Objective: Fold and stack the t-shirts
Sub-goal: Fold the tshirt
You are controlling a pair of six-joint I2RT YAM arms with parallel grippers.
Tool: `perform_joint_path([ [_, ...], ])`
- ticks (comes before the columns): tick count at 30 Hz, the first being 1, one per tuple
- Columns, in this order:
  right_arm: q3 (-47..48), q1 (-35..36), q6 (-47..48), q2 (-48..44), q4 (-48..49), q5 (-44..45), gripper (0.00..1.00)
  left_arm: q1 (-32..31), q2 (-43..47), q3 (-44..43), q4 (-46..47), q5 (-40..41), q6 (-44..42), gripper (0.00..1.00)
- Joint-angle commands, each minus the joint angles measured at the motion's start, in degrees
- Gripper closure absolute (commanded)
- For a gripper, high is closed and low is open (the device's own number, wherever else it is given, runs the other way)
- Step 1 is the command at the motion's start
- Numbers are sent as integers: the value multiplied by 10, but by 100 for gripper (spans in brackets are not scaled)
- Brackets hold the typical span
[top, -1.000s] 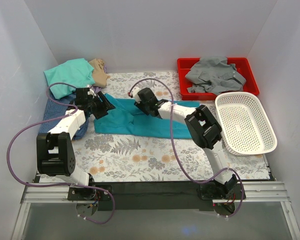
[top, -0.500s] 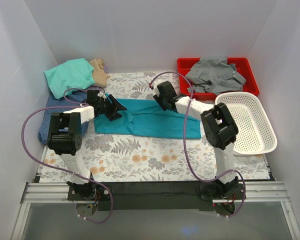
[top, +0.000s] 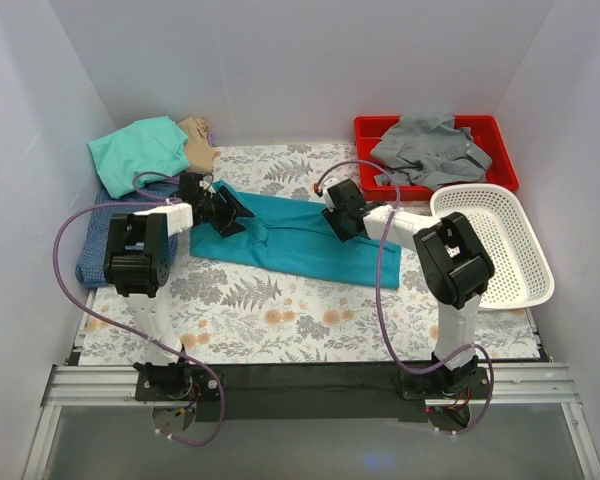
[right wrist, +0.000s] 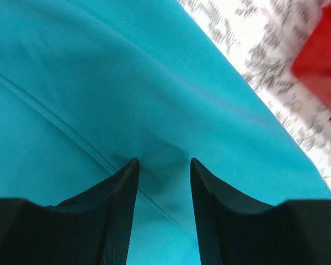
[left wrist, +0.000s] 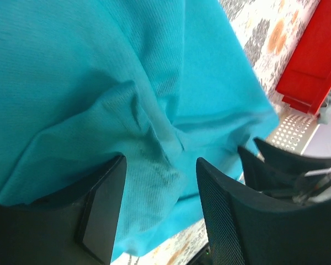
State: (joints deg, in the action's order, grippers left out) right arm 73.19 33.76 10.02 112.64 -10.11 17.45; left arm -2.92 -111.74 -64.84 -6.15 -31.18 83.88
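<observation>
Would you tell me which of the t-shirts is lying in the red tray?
The grey t-shirt, crumpled in the red tray; the teal one lies on the mat, the mint, tan and blue-checked ones at far left.

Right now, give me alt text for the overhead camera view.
A deep-teal t-shirt lies spread across the floral table, the left claw down on its left end and the right claw toward its right end. A grey shirt lies in the red tray, beside a white basket.
</observation>
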Motion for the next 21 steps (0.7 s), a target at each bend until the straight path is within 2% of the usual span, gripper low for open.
perform_joint_path([
  [1, -51, -1, -30, -26, -64, -60, 51, -2, -25, -71, -43, 19, -30, 48],
  [6, -131, 11, -68, -71, -86, -135, 52, -2, -73, -157, -98, 16, -70, 49],
  [10, -162, 65, -92, -98, -97, -204, 52, -12, -126, -237, -127, -3, -99, 50],
  [15, -142, 163, -127, -99, -121, -218, 52, -30, -218, -378, -179, -31, -120, 50],
  [17, -123, 187, -140, -90, -134, -222, 52, -41, -249, -424, -212, -34, -129, 50],
  [21, -96, 229, -162, -82, -141, -223, 51, -62, -319, -575, -253, -60, -142, 50],
])
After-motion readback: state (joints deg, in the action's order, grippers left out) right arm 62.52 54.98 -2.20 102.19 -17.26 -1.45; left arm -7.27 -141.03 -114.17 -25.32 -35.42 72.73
